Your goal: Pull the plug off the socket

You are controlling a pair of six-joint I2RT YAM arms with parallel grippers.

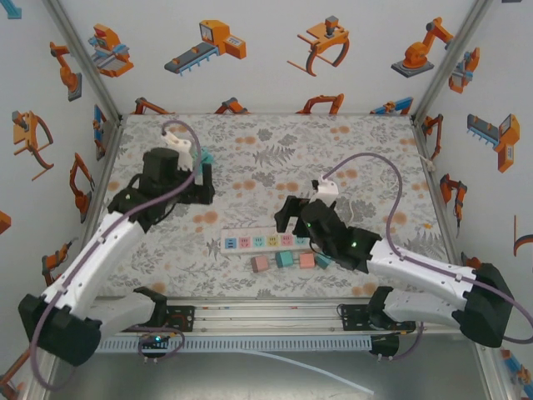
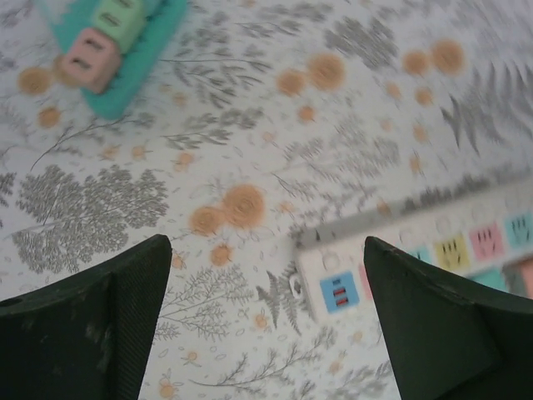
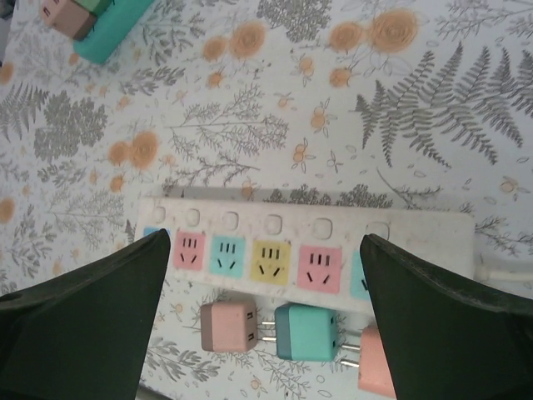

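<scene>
The white power strip (image 3: 308, 229) lies in the middle of the table, close to its near edge, and every coloured socket I can see on it is empty. Loose plugs lie just beside it on the near side, among them a brownish-pink plug (image 3: 229, 327), a teal plug (image 3: 306, 331) and a salmon plug (image 3: 375, 358). The right jaws hang above this strip, apart, with nothing between them.

So I judge that the remaining work is at the teal power strip (image 2: 125, 58), toward the far-left corner, which carries a pink plug (image 2: 87, 60) and a green plug (image 2: 117, 17). The left jaws, also apart and empty, are near it. To do it well, they should close squarely on one plug's sides and pull straight out along the pins. The strip looks light and may lift, so the other arm could press it down.
</scene>
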